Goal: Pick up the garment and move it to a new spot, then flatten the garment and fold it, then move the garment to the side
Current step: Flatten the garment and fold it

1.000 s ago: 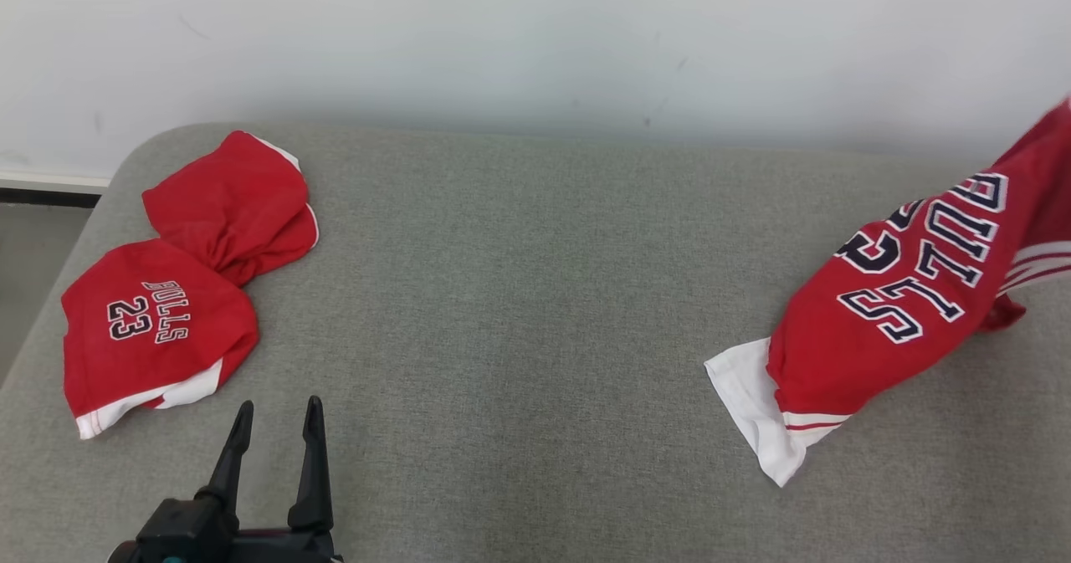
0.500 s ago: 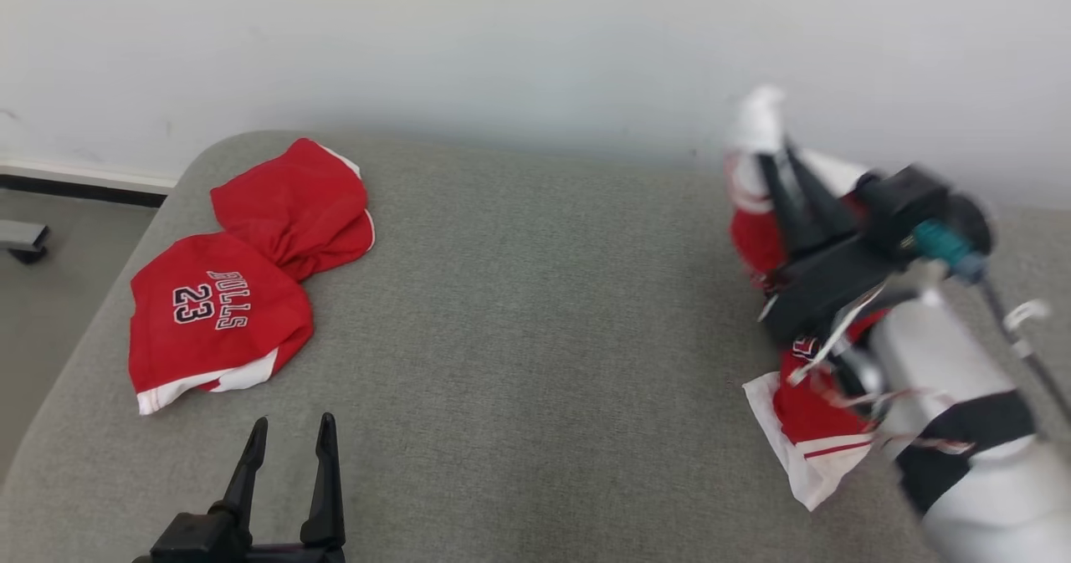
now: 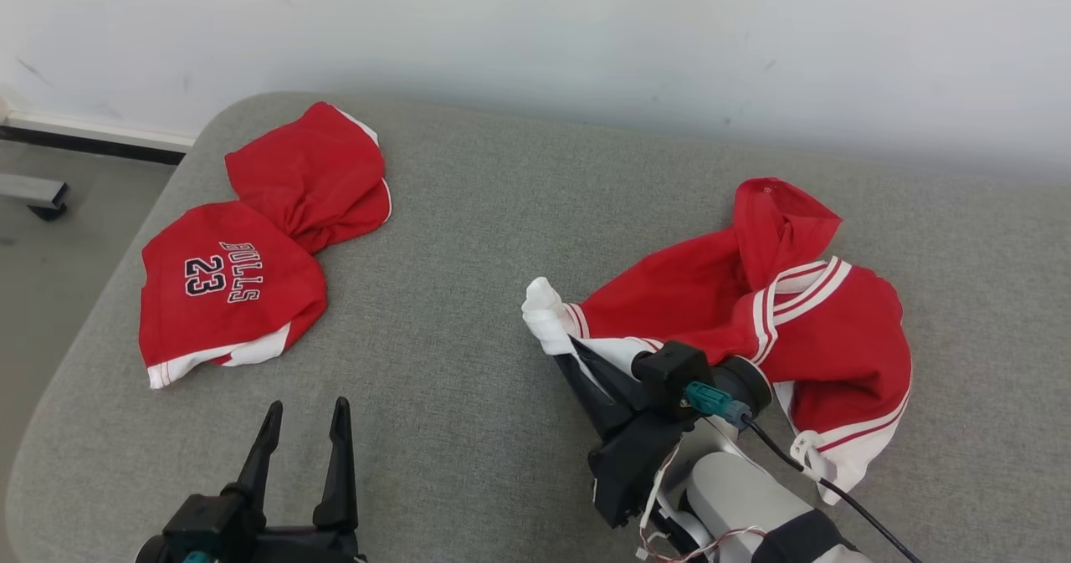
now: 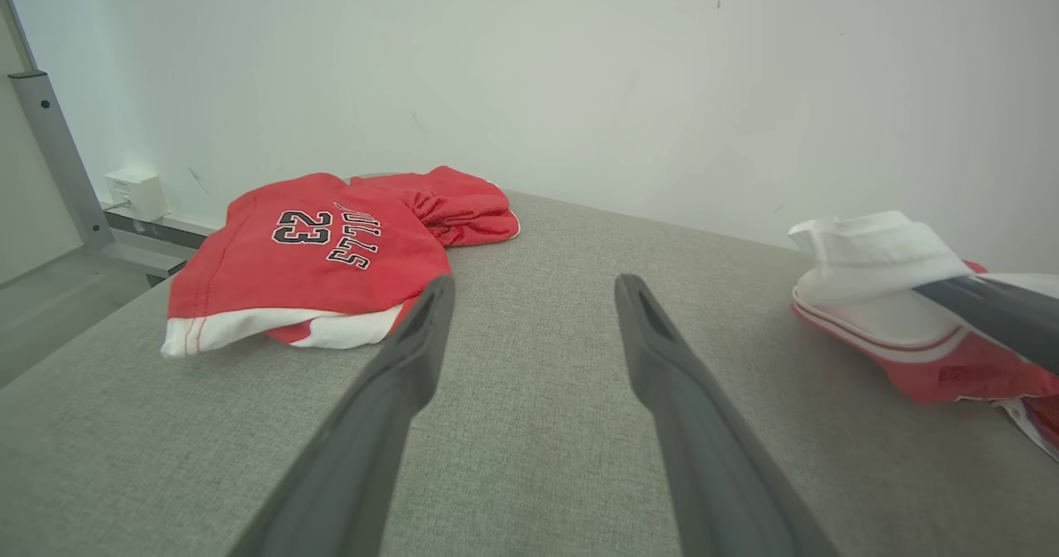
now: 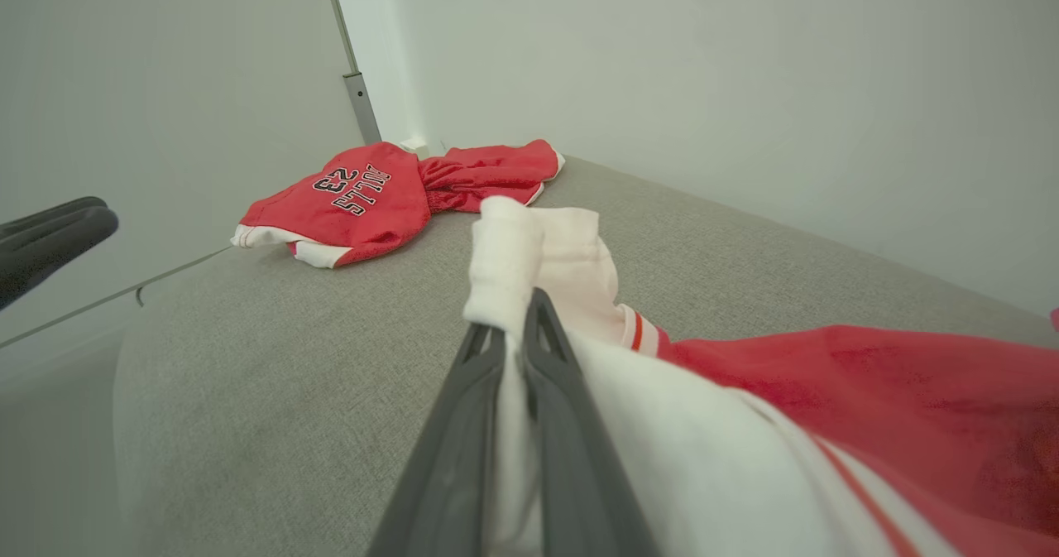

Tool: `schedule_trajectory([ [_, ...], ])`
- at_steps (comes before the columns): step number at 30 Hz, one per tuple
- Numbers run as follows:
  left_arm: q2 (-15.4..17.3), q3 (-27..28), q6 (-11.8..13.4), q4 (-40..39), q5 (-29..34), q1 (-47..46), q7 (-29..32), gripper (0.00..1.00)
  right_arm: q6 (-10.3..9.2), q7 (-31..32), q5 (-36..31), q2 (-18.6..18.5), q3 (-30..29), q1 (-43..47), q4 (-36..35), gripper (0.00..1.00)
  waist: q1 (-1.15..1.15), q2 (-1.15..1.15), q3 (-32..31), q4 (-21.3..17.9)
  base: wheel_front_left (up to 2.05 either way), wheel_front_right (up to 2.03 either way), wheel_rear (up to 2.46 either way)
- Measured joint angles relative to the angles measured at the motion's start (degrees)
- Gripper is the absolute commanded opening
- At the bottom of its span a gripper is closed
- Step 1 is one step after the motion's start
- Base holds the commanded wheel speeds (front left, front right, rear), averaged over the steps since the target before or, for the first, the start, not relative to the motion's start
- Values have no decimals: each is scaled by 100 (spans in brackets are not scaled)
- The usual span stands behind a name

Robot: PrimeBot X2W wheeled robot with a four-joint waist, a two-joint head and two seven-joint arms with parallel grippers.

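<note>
The garment, a red jersey with white trim, lies crumpled on the right half of the grey padded surface. My right gripper is shut on its white hem corner, low over the surface. The right wrist view shows that white cloth pinched between the fingertips of the right gripper, with the red body of the garment trailing right. My left gripper stands open and empty near the front edge, well left of the garment. From the left wrist, the left gripper faces bare surface, the garment off to its right.
A second red piece printed BULLS 23 lies bunched at the surface's far left corner. A white wall runs behind. Bare floor and a caster foot lie beyond the rounded left edge.
The camera has shifted. The garment, held up at the right a second ago, now lies on the surface, and my right gripper has come down and leftward with its hem.
</note>
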Motion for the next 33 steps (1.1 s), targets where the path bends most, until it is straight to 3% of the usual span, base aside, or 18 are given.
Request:
schedule_trajectory([
  [9, -2, -223, 3, 113, -123, -276, 0, 100, 0, -137, 907, 23, 864, -543, -19, 0, 1, 0, 187, 104, 0, 0, 0],
  [10, -2, -237, 9, 114, -157, -297, -1, 100, 0, -145, 967, 23, 901, -603, 10, 12, 1, 0, 195, 120, 0, 0, 0],
  [11, 0, -249, 11, 122, -179, -299, -1, 100, 0, -147, 1022, 22, 940, -658, 44, 100, 1, 0, 202, 134, 0, 0, 0],
  [16, -1, -234, 59, 145, -200, -290, -1, 100, 0, -149, 1204, 29, 1099, -787, 199, 100, 1, 0, 191, 111, 0, 0, 0],
  [19, 1, -167, 74, 142, -202, -271, -1, 100, 0, -155, 1172, 27, 882, -843, 190, 100, 1, 0, 163, 28, 0, 0, 0],
  [25, 1, -82, 99, 93, -171, -161, -1, 100, 0, -156, 469, -3, -233, -754, -96, 100, 0, 0, 64, -180, 0, 0, 0],
  [33, 0, 130, 101, -45, -7, -25, -1, 100, 0, -156, -316, -630, -1660, 259, -1074, 100, 0, 0, -58, -533, 0, 0, 0],
])
